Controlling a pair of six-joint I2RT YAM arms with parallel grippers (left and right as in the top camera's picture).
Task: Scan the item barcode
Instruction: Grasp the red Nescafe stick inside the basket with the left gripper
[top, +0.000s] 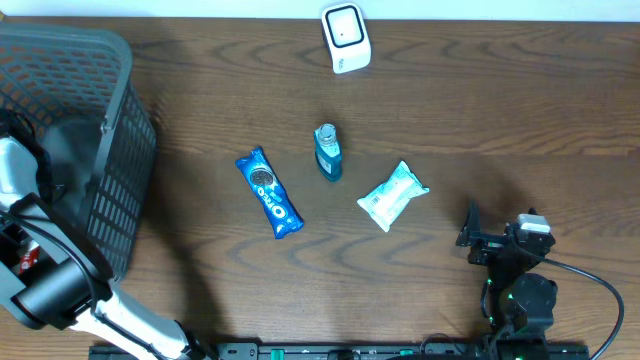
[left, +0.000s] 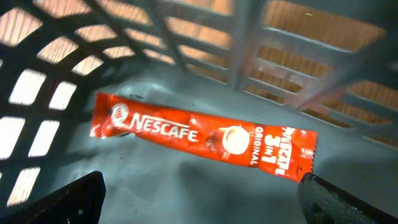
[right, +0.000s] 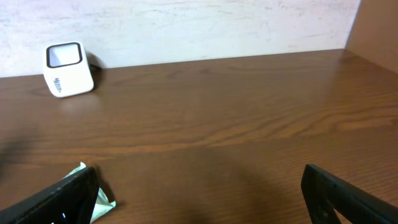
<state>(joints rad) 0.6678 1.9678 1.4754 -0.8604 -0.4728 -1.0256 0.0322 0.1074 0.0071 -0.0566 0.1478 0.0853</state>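
Your sachet, the red Nescafé 3-in-1 stick (left: 202, 134), lies flat on the floor of the grey basket (top: 118, 130) at the table's left edge. In the left wrist view its long axis runs side to side, the right end dipping a little. The left gripper (left: 202, 202) hangs just above it with its jaws spread wide and nothing between them. One finger shows near each end of the stick, so the opening runs along the length, not across it. I judge you will need to turn the wrist about a quarter turn before you go down, so that the fingers close across the narrow width. The right gripper (right: 199, 196) sits well apart at the table's right, equally wide and empty. The white scanner (top: 345, 38) stands at the far edge.
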